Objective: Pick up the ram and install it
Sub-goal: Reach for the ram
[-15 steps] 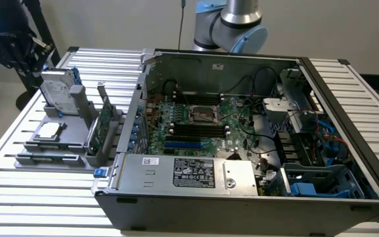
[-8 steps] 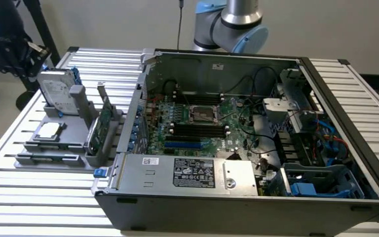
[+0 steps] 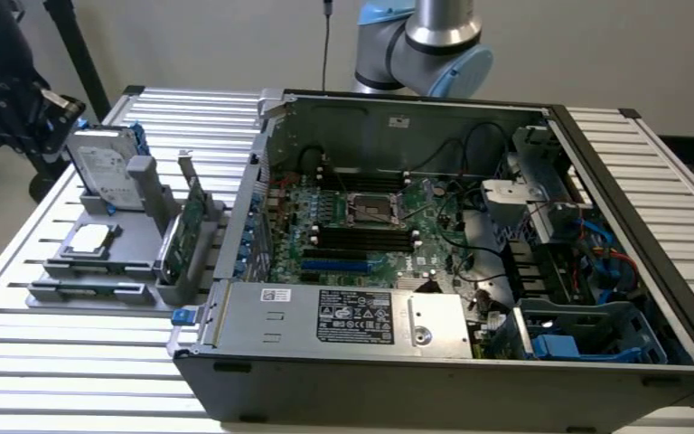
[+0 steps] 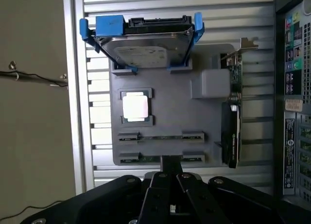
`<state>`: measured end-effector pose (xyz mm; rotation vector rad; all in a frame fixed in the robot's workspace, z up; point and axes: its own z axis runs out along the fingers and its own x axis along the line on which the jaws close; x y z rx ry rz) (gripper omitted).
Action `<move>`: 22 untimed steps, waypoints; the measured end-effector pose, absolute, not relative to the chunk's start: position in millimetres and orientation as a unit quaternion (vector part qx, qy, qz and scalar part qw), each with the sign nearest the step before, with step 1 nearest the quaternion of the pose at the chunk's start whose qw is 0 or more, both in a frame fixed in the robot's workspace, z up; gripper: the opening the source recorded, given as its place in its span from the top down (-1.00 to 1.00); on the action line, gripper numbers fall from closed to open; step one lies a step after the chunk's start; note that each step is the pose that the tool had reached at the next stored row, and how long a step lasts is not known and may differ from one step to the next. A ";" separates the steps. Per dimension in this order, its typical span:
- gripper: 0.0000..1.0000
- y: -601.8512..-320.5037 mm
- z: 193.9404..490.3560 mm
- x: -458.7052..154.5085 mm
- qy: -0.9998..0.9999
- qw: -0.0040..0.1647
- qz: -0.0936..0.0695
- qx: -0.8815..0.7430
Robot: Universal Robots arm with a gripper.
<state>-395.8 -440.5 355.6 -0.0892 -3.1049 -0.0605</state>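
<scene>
Ram (image 4: 160, 137) lying in tray slots

Exterior view: you have the arm (image 3: 426, 41) at 12 o'clock, behind the open computer case (image 3: 444, 113), and the grey tray (image 3: 130, 237) at 9 o'clock. Wrist view: the gripper (image 4: 170, 164) hangs over the tray's edge, just beside the ram — closed.
</scene>
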 end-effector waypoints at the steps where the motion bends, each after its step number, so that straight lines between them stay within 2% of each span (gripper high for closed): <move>1: 0.79 -442.5 355.1 -395.8 -0.999 0.018 -0.019 -0.028; 10: 0.79 -453.6 348.9 -395.9 -0.999 0.027 -0.018 -0.016; 22: 0.79 -456.1 340.9 -395.8 -0.999 0.028 -0.012 0.022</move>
